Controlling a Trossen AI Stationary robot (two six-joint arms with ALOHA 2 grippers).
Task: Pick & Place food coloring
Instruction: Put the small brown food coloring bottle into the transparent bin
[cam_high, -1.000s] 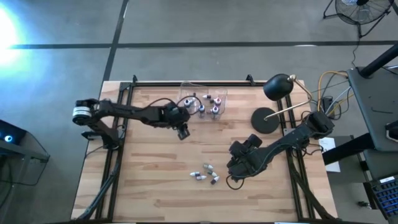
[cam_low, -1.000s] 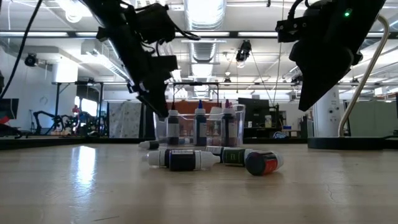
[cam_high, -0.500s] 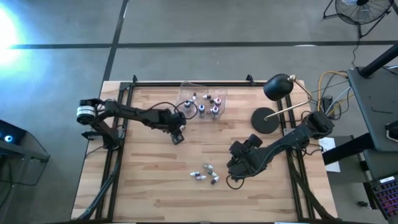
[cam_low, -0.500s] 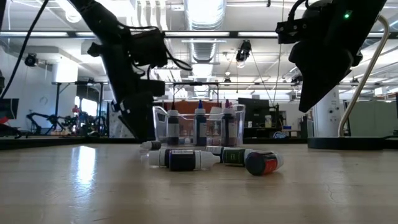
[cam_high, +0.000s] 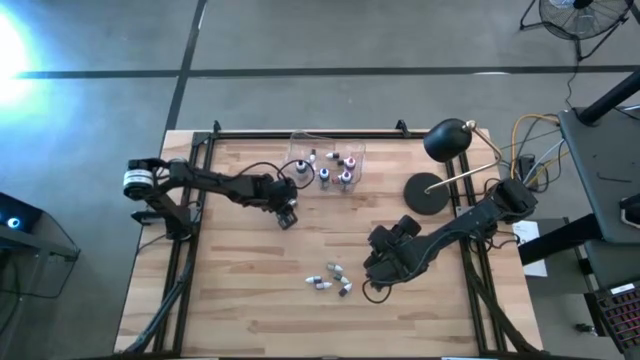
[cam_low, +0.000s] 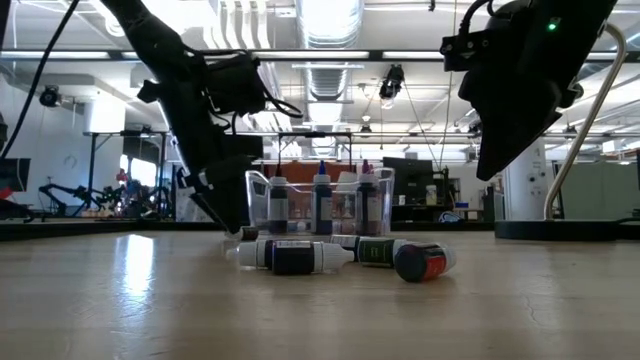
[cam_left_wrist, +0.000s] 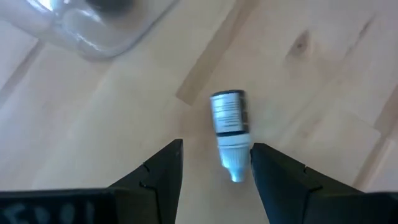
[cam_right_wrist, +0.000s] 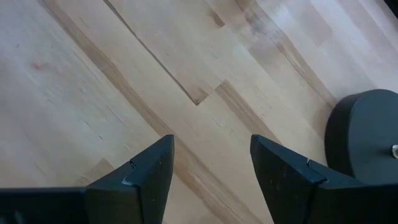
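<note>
Step in hand (judged): picking up one loose food coloring bottle (cam_left_wrist: 229, 127) lying on its side on the table (cam_high: 240, 300), just beside the clear box (cam_high: 325, 160)
Left gripper (cam_left_wrist: 214, 168): low over the wood, fingers (cam_left_wrist: 161, 174) partly open and empty, the bottle's white tip lying between them; in the high view it sits at (cam_high: 286, 215), near the box's corner
Doing it well: the bottle lies slightly askew and nearer one finger than the other, so centre the pincer over the labelled body, not the tapered tip, then lower until the pads straddle it before closing; a round bottle may roll if one pad touches first
Remaining food coloring: a small cluster (cam_high: 330, 280) lies flat in the middle of the table, well apart from the left gripper; several bottles (cam_low: 320, 205) stand upright inside the clear box
Right gripper (cam_right_wrist: 211, 165): waiting above bare wood, fingers about half open, nothing between them; near the cluster in the high view (cam_high: 375, 270)
Obstacles: the box wall is close to the left arm's wrist, so the lift should rise clear of the rim; the desk lamp (cam_high: 445, 140) with its round base (cam_high: 427, 193) stands well apart on the right arm's side
</note>
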